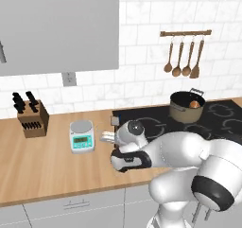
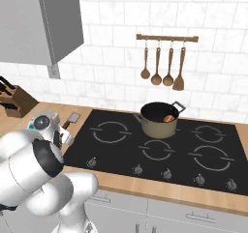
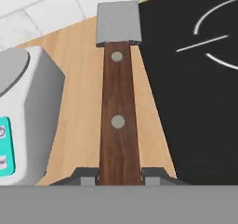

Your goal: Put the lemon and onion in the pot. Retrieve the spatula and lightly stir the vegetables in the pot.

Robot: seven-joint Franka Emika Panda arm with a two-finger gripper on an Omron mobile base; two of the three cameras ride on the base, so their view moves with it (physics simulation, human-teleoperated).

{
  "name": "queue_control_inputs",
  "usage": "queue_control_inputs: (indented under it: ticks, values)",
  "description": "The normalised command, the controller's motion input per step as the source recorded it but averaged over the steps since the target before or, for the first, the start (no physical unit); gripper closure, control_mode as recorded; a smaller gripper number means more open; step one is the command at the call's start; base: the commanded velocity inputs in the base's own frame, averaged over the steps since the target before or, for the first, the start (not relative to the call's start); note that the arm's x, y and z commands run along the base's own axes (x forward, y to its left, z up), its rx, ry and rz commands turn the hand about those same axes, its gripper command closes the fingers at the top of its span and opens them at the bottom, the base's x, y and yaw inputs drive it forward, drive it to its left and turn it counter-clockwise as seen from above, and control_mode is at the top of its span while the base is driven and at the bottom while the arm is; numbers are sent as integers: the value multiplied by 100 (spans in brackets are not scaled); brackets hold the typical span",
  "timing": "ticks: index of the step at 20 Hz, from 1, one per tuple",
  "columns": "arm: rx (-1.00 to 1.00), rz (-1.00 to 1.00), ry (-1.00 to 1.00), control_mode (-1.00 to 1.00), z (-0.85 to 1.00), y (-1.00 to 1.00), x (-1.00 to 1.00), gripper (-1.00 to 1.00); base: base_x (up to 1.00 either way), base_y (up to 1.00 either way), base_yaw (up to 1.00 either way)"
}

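Gripper (image 3: 119,175) clamped on spatula (image 3: 118,93) handle's near end, low over table (image 3: 81,79) between scale (image 3: 23,121) and cooktop (image 3: 195,102). Long axis straight ahead, blade farthest. Pot (image 1: 187,107) well off to the right, onion (image 1: 194,104) inside.

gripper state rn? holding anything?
Gripper: closed on the spatula, fingertips either side of its dark brown handle, low over the counter beside the scale.
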Motion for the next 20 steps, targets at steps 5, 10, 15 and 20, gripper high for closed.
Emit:
queue_control_inputs:
  ticks: [5, 10, 15, 20]
  values:
    - [21, -34, 0, -100, 100, -59, -11, 100, 0, 0, 0]
    - [14, -40, 6, -100, 100, -50, -1, 100, 0, 0, 0]
    - [21, -30, 17, -100, 100, -77, -29, 100, 0, 0, 0]
    - [34, -6, 27, -100, 100, -50, -28, 100, 0, 0, 0]
